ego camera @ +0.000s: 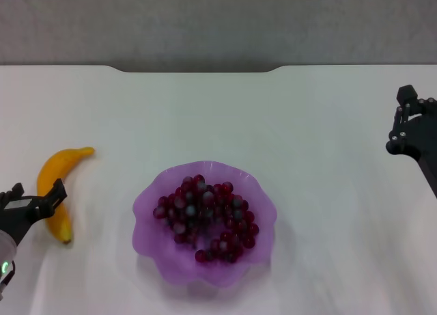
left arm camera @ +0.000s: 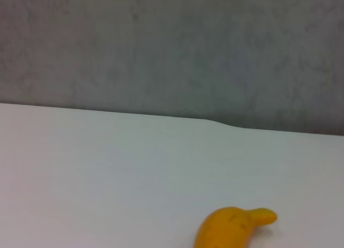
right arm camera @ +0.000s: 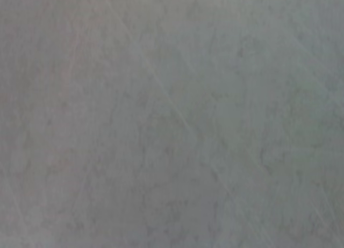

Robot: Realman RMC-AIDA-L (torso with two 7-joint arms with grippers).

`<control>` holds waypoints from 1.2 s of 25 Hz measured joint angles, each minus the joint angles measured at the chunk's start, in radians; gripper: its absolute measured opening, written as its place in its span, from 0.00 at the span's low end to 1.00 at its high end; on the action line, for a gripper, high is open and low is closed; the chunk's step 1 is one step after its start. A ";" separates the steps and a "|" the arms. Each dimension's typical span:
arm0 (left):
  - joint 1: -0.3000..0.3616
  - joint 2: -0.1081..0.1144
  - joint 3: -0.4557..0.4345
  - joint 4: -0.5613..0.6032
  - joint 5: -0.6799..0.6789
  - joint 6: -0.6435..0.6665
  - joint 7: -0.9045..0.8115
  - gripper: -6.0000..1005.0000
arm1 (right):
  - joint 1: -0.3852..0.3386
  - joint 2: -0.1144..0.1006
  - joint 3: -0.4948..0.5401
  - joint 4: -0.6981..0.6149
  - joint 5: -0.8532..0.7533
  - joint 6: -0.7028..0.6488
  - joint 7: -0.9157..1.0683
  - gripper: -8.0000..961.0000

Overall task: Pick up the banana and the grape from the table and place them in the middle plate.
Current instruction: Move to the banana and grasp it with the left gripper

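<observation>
Tools first: the left tool sits low at the near left edge of the desk, its dark fingers spread apart and released, one finger overlapping the middle of the banana in the head view, though whether it touches the fruit cannot be told. The banana lies flat on the desk, curved, with its stem end pointing toward the far side and its dark tip toward the near side, well apart from the middle plate on that plate's left. The left wrist view shows only the banana's stem end on the white desk surface, with a grey wall beyond the notched far edge. The right tool is held at the far right edge of the head view, away from everything on the desk; whether it is released or clenched cannot be told, and its wrist view shows only a plain grey surface. The grape bunch rests inside the middle plate, spread across its centre, and the plate stands on the desk near the front middle.
</observation>
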 joint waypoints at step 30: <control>-0.010 -0.008 0.013 -0.002 -0.008 -0.079 0.004 0.83 | 0.005 0.000 -0.002 0.000 0.000 0.000 -0.001 0.01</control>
